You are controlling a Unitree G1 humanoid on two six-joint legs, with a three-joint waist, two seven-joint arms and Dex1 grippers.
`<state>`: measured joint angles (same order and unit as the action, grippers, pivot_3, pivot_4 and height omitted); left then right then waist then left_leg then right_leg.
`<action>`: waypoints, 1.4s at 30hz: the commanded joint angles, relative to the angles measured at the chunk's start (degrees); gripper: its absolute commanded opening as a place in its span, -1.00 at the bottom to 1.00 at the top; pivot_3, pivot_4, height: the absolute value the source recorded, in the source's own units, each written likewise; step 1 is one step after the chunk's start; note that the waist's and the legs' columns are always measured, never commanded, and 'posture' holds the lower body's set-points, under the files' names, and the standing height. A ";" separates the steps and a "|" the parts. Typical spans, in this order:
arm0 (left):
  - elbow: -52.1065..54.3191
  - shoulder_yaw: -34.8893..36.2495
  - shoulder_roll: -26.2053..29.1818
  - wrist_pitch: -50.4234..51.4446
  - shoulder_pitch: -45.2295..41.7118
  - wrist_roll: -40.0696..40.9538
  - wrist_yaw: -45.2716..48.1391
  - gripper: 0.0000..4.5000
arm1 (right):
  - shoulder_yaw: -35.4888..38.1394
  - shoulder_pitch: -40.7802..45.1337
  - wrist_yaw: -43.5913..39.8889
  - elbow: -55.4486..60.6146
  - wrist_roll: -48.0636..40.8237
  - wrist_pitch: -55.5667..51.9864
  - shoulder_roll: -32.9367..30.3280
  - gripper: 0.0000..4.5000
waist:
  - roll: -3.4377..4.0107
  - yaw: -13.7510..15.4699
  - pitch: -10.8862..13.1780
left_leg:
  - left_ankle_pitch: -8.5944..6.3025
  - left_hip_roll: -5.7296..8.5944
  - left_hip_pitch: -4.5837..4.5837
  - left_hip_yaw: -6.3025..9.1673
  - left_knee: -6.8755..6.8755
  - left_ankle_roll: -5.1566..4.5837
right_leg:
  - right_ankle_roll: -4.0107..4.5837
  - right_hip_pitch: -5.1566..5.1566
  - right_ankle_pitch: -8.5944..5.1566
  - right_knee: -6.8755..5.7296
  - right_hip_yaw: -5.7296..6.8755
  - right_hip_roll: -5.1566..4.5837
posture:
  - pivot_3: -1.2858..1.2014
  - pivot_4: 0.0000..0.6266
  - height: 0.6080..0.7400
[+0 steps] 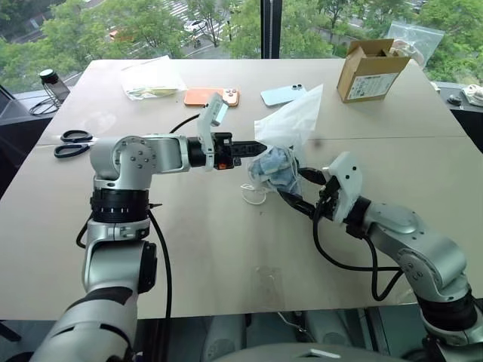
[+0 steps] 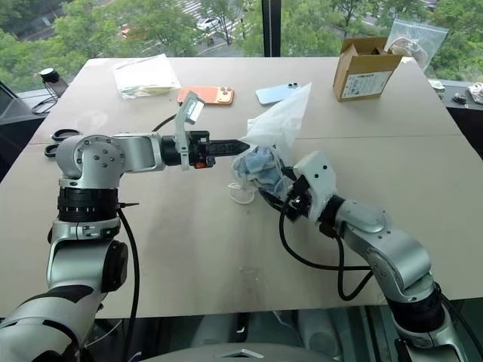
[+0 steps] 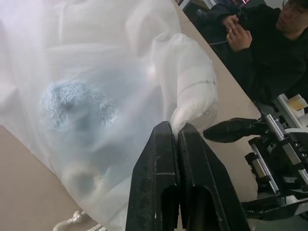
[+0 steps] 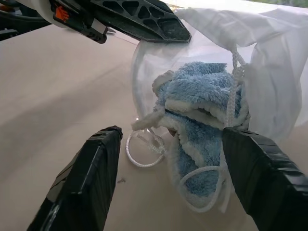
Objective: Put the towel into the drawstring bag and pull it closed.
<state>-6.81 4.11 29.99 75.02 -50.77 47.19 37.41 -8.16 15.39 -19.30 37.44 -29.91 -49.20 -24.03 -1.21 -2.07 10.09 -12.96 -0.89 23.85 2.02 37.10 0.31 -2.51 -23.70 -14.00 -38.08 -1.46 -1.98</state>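
The white drawstring bag (image 1: 290, 121) hangs above the middle of the table, its mouth facing down toward me. My left gripper (image 1: 256, 145) is shut on the bag's rim and holds it up. The light-blue towel (image 4: 202, 110) sits in the bag's mouth, with its lower folds bulging out; in the left wrist view it shows through the thin fabric as a blue patch. White cords (image 4: 144, 154) trail from the mouth onto the table. My right gripper (image 4: 172, 132) is open just in front of the mouth, with one finger on each side of the towel and nothing held.
Toward the far edge lie an orange phone (image 1: 211, 96), a light-blue phone (image 1: 284, 94), a clear plastic bag (image 1: 153, 78) and a cardboard box (image 1: 370, 69). Scissors (image 1: 73, 142) lie at the left. A person (image 3: 269, 43) sits to the right of the table.
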 commanded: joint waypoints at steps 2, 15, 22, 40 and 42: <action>2.39 0.47 -0.55 -1.10 -2.29 -0.45 0.30 -1.00 | 1.73 0.14 5.22 2.97 0.57 -5.38 1.19 0.49 | 0.00 0.11 0.00 | 0.00 0.01 0.00 -0.01 0.02 0.00 | 0.00 0.00 0.00 0.00 0.00 -0.01 | 0.03 -0.52 1.00; 3.92 -0.46 -4.37 -1.90 -2.73 -3.24 -2.38 -1.00 | 0.79 2.44 5.12 2.85 -0.35 -10.12 2.78 0.49 | 0.00 0.05 0.00 | 0.00 0.02 0.00 0.00 0.02 0.00 | 0.00 0.00 0.00 -0.01 0.00 0.00 | 0.03 -0.52 1.00; 4.73 -0.93 -6.36 -2.16 -2.78 -4.63 -3.30 -1.00 | -1.11 7.08 7.77 -1.93 5.30 -8.55 3.47 0.49 | 0.00 -0.02 0.00 | 0.00 0.02 0.00 0.00 0.04 0.00 | 0.00 0.00 0.00 -0.02 0.00 0.00 | 0.03 -0.52 1.00; 6.02 -1.34 -8.63 -2.24 -2.21 -4.38 -3.30 -1.00 | -5.85 10.86 6.67 -15.69 16.85 2.78 6.81 0.49 | 0.00 -0.13 0.00 | 0.00 0.03 -0.01 -0.02 0.04 0.00 | 0.00 0.00 0.01 -0.04 -0.02 -0.01 | 0.03 -0.52 1.00; 6.15 -1.78 -8.29 -2.41 -2.12 -4.49 -2.61 -1.00 | -6.33 11.25 4.72 -17.57 17.36 4.75 6.40 0.39 | 0.00 -0.13 0.00 | 0.00 0.03 -0.01 -0.03 0.04 0.00 | 0.00 0.00 0.01 -0.04 -0.02 -0.01 | 0.03 -0.52 1.00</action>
<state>-3.21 2.10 21.16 73.28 -52.04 41.91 33.61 -14.38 25.70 -12.84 19.61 -13.34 -47.31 -17.25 -1.21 -2.20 10.09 -12.96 -0.86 23.84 2.00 37.15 0.31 -2.51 -23.70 -13.99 -38.12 -1.47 -1.99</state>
